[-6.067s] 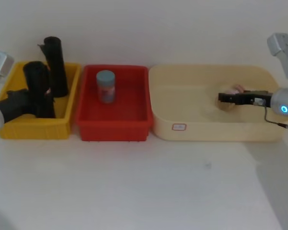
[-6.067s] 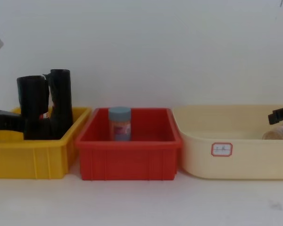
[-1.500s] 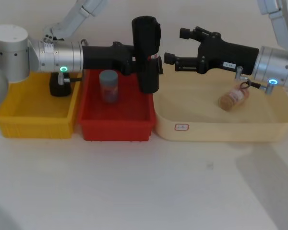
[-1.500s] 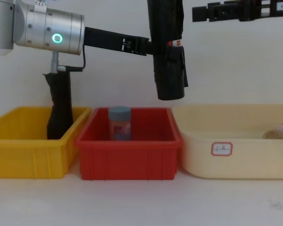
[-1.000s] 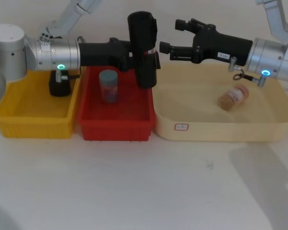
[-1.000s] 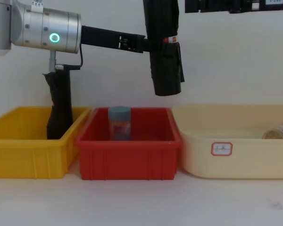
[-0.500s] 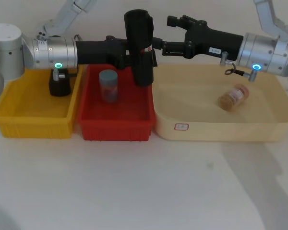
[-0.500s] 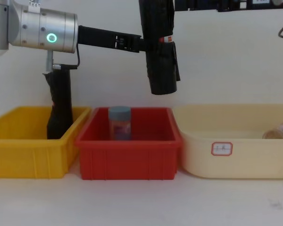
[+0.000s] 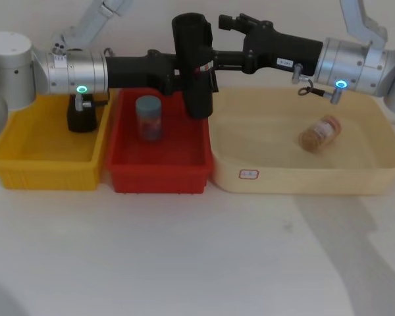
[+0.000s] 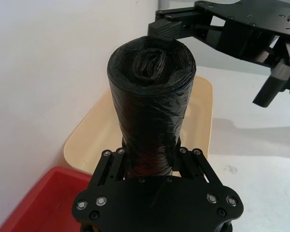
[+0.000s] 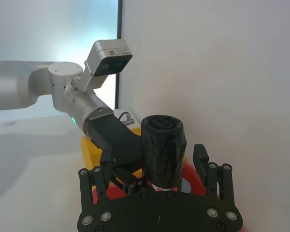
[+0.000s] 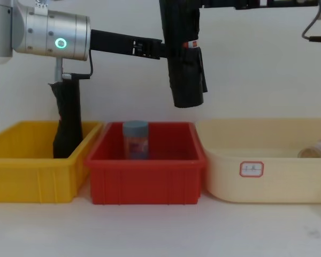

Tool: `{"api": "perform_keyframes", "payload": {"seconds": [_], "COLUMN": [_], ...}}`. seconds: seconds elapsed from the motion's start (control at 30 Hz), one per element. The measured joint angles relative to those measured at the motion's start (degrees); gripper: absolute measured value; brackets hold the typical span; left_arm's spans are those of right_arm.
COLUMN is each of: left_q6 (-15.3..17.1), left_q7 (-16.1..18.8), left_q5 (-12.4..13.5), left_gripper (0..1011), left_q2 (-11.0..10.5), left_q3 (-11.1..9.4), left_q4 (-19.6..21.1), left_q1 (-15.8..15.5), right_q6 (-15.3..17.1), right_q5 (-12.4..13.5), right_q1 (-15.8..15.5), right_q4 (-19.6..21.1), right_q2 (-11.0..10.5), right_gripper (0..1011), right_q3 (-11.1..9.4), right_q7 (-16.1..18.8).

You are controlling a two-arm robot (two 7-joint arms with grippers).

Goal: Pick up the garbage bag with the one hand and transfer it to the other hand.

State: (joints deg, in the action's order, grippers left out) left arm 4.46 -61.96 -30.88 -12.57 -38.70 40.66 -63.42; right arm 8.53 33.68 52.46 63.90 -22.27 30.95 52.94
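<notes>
A white wall (image 12: 257,64) stands behind a white surface (image 9: 184,250). Along its far edge sit a yellow bin (image 9: 46,174) with a thin black roll (image 12: 67,123), a red bin (image 9: 158,178) with a small jar (image 9: 148,117), and a cream tub (image 9: 303,181). The left pincer (image 9: 178,74), with the green ring, reaches in from the left and is clamped on the middle of the garbage bag (image 9: 196,85). The bag is up in the air over the red bin, standing straight up. The right pincer (image 11: 154,179), with the blue ring, comes from the right. Its fingers (image 11: 215,176) are apart, both still to the right of the bag's top part, not touching it. I think it must move in around the bag and squeeze shut next, above the left pincer's hold.
</notes>
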Motion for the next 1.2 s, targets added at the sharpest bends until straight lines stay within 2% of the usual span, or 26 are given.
{"api": "perform_keyframes", "payload": {"seconds": [0.33, 0.77, 1.2], "left_q6": [0.26, 0.57, 0.47], "left_q7": [-0.22, 0.36, 0.96], "left_q5": [-0.67, -0.97, -1.19], "left_gripper": [411, 411, 411], "left_q2": [-0.09, -0.42, -0.83], "left_q3": [-0.25, -0.38, -0.68], "left_q4": [-0.06, 0.04, 1.97], "left_q1": [-0.17, -0.3, 0.13], "right_q6": [-0.92, -1.27, -2.11], "right_q5": [0.28, 0.4, -0.64], "right_q1": [1.52, 2.23, 4.93], "right_q4": [-2.57, -3.67, -9.61], "right_q2": [1.03, 1.39, 3.74], "right_gripper": [1001, 1000, 1000], "right_q3": [0.89, 1.54, 3.04], "right_q7": [0.84, 1.04, -0.68]}}
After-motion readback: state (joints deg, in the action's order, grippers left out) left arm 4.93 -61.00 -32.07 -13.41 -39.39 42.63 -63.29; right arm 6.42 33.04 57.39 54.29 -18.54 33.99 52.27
